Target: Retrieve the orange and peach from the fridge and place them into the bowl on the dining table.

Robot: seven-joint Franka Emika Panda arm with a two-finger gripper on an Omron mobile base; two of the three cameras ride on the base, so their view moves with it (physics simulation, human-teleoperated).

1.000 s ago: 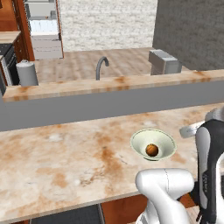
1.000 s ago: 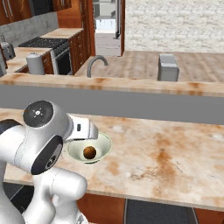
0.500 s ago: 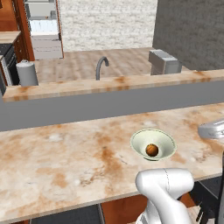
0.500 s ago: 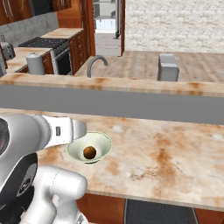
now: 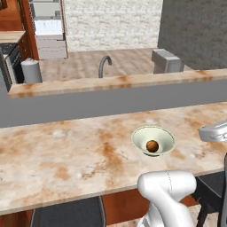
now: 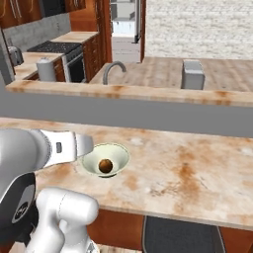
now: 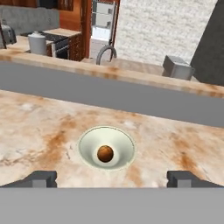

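Note:
The pale greenish-white bowl (image 5: 153, 140) (image 6: 105, 159) (image 7: 106, 147) stands on the beige marbled dining table (image 5: 66, 155) (image 6: 188, 173) (image 7: 39, 127). The orange (image 5: 152, 146) (image 6: 105, 165) (image 7: 105, 153) lies at the bottom of the bowl. My gripper (image 7: 112, 179) is open with nothing between its fingers, held back from the bowl on the near side and looking down at it. Far back, the fridge (image 5: 48, 27) (image 6: 123, 20) (image 7: 104, 19) shows its pale shelved inside. The peach is out of view.
A higher grey-fronted ledge (image 5: 111, 95) (image 6: 148, 106) runs behind the table. Beyond it are a curved tap (image 5: 103, 65), a grey toaster (image 5: 166, 61) and a grey canister (image 5: 31, 71). A dark stool seat (image 6: 180, 236) sits below the table's near edge.
The arm has swung back and low: its upright dark forearm left the right side of the left base view. Bowl and orange have not moved.

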